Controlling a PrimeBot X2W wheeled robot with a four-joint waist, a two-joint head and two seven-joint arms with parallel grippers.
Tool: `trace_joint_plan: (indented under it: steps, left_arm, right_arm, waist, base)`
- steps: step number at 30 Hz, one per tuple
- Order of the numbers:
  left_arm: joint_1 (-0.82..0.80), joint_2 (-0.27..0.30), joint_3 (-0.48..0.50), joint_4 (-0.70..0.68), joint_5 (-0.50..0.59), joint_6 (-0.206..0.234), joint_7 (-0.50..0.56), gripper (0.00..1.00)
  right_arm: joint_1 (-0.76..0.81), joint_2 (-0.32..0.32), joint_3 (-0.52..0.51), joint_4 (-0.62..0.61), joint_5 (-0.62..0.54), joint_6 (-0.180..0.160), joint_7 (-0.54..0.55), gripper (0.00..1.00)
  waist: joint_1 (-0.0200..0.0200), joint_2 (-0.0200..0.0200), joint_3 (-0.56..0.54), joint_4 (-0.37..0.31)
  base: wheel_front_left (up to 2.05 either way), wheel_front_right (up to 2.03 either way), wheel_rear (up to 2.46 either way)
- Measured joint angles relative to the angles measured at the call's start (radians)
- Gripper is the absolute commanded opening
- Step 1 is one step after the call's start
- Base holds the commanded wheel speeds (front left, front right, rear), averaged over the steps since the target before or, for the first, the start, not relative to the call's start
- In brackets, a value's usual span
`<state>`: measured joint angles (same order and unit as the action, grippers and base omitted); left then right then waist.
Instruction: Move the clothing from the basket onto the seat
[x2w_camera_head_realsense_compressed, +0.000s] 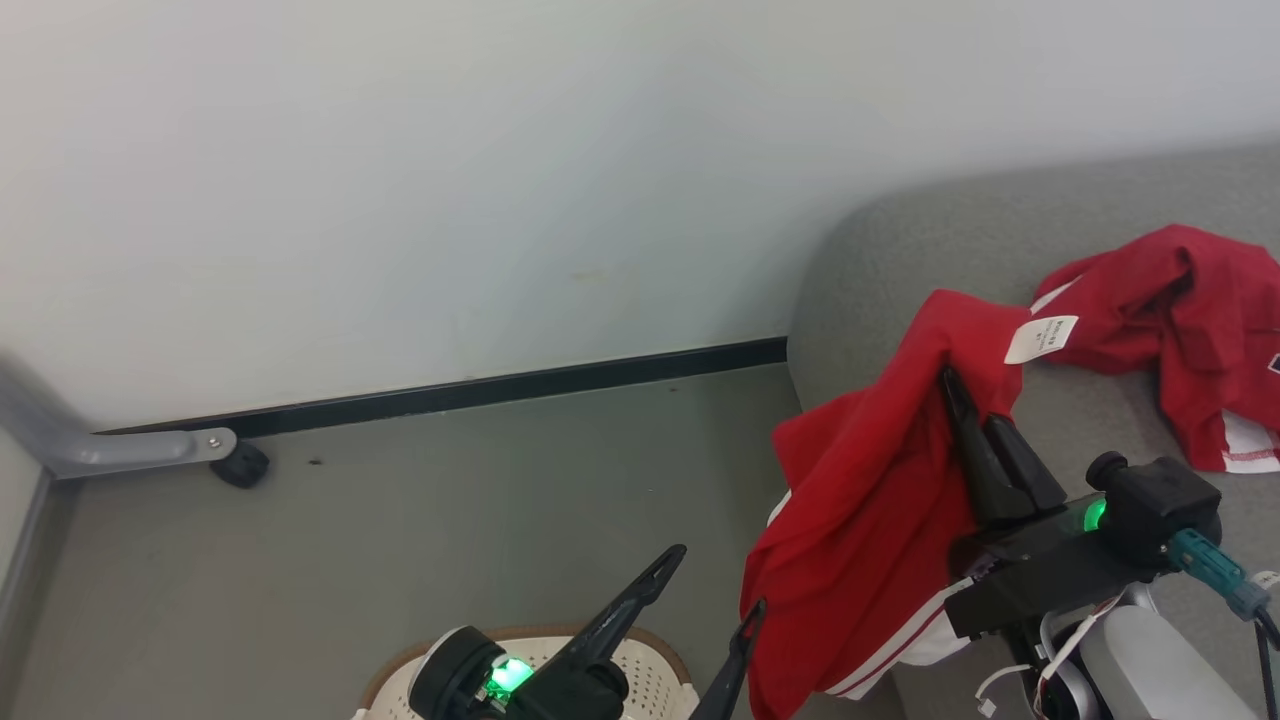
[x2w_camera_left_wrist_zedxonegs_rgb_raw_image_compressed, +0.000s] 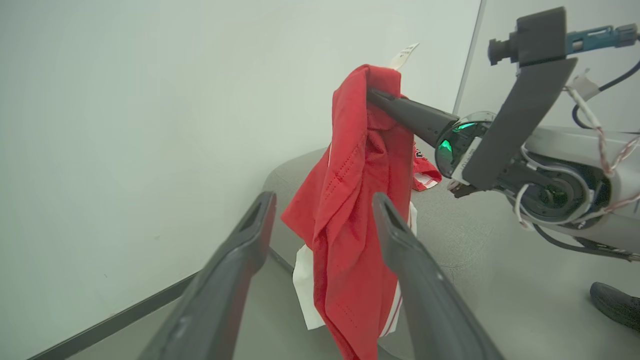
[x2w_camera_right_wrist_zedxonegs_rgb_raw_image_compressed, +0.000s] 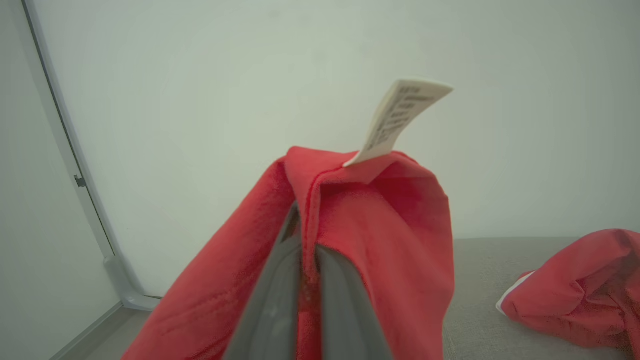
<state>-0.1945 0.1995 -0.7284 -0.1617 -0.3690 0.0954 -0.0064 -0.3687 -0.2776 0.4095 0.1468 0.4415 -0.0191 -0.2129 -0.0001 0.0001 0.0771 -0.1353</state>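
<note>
My right gripper (x2w_camera_head_realsense_compressed: 948, 382) pinches a red shirt (x2w_camera_head_realsense_compressed: 860, 520) dangling at the edge of the seat (x2w_camera_head_realsense_compressed: 900, 250); another red garment (x2w_camera_head_realsense_compressed: 1180, 310) lies beyond it. My left gripper (x2w_camera_head_realsense_compressed: 720, 577) gapes empty above the basket (x2w_camera_head_realsense_compressed: 655, 685), probably emptied.

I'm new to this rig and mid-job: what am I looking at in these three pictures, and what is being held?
This is a wheeled robot with two arms, each ending in a two-fingered pincer. The head view looks down from its head; each wrist view looks along one arm's fingers. The right pincer is shut on a red fabric garment with white trim, which hangs at the edge of the large grey upholstered seat. A second crumpled red garment lies on that seat. The left pincer is open and empty, by the cream-white perforated plastic basket on the floor.
</note>
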Motion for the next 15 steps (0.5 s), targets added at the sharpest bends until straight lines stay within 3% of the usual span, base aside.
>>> trace_joint_plan:
  steps: [15]
  left_arm:
    - [-0.013, 0.019, -0.028, -0.008, 0.026, -0.018, 0.051, 1.0]
  right_arm:
    - [0.008, -0.021, -0.107, -0.015, 0.044, -0.034, -0.014, 0.0]
  waist:
    - [0.0001, 0.0, 0.107, -0.153]
  base:
    - [0.0, 0.0, 0.0]
